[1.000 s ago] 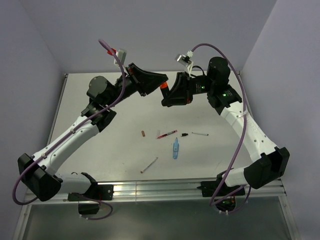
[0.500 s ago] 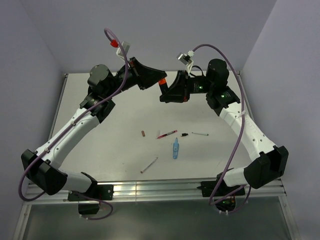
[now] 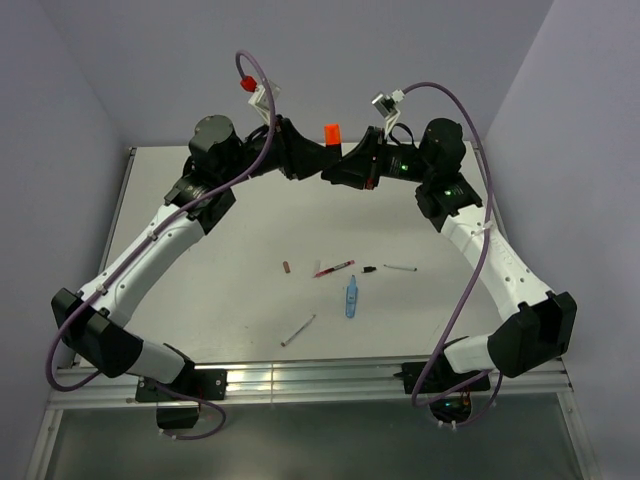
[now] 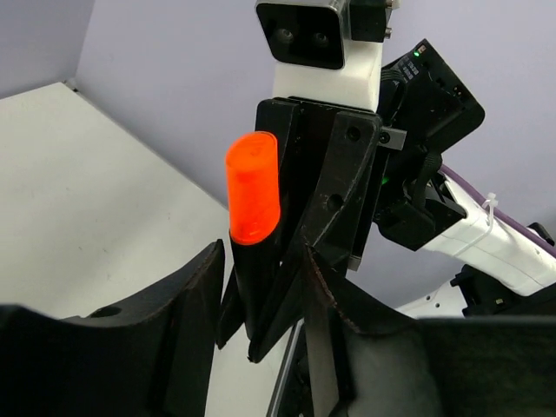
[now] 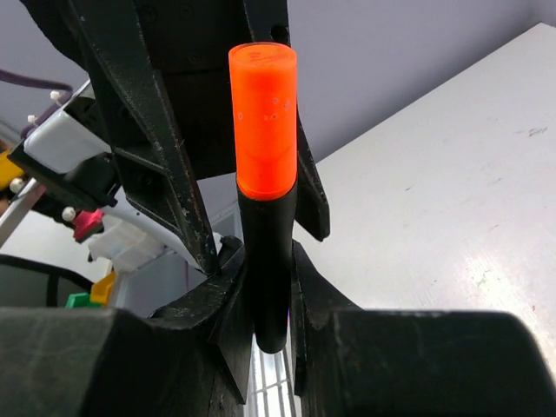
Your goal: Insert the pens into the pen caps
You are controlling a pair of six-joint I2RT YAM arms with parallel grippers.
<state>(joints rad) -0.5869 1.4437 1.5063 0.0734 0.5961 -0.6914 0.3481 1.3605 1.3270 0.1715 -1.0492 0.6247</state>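
Black marker (image 5: 265,278) stood upright between the fingers of the right gripper (image 5: 265,326), which were clamped on its lower barrel so that the orange cap (image 5: 262,122) rose clear above the fingertips — a hold that left the capped end free for the other arm to work on. Left gripper (image 4: 259,269) faced it at close range with its fingers spread apart, one on either side of the barrel and gripping nothing; the cap looked fully seated, which would explain the slack fingers. Well below both sets of fingers, on the table (image 3: 200,290), lay the red pen (image 3: 334,268), the light-blue marker (image 3: 351,297) and a dark red cap (image 3: 286,267) — each apart from the others and, to my judgement, not yet paired
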